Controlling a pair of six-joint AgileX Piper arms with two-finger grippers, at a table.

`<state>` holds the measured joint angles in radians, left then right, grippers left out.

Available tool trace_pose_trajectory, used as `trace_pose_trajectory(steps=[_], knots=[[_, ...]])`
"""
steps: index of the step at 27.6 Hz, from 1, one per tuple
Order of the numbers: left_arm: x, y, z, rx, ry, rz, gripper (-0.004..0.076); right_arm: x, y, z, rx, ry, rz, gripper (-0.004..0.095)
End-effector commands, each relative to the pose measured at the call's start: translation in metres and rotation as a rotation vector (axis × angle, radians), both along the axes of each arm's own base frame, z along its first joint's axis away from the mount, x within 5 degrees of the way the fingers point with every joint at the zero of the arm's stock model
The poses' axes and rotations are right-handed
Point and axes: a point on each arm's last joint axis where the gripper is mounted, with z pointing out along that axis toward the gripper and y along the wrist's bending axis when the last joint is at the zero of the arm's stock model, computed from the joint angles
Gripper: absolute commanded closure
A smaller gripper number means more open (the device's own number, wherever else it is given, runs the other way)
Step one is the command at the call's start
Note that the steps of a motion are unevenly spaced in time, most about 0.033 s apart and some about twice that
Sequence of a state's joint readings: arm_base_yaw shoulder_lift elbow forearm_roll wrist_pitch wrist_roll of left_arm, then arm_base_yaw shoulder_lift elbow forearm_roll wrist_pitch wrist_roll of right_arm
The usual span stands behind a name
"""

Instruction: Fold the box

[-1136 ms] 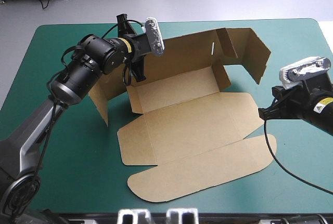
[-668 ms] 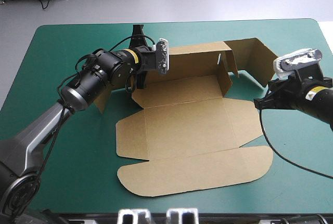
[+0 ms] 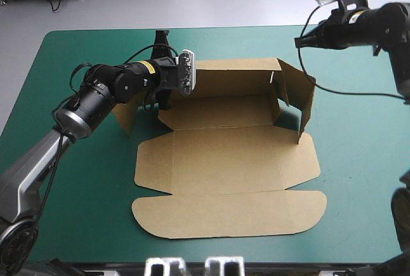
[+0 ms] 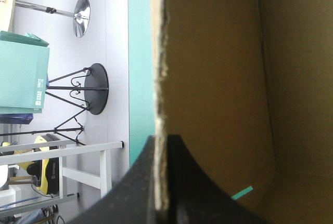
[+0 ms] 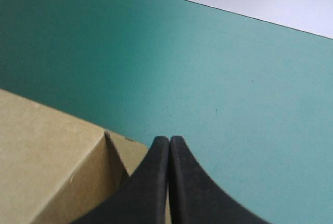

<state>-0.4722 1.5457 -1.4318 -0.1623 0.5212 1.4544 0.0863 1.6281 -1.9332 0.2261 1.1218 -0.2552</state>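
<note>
Firmly, left gripper (image 4: 162, 141) clamps the box (image 4: 218, 78); right gripper (image 5: 169, 140) closed, apparently above it.

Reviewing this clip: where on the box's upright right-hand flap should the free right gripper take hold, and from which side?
Probably its top free edge, from above. The right-hand flap stands upright, thin edge upward, both faces bare, so the right gripper, now shut, could open and straddle it. The left gripper holds the back wall.
</note>
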Motion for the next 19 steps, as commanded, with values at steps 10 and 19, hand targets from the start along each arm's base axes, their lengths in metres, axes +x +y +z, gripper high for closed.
trace_pose_trajectory(steps=[10, 19], knots=[[0.002, 0.001, 0.008, -0.073, -0.192, 0.02, 0.0733, 0.09, -0.019, -0.039, 0.136, 0.125, -0.032, 0.0927], [0.014, -0.004, -0.002, -0.078, -0.211, 0.031, 0.0733, 0.11, -0.019, -0.078, 0.11, 0.215, -0.024, 0.0927]])
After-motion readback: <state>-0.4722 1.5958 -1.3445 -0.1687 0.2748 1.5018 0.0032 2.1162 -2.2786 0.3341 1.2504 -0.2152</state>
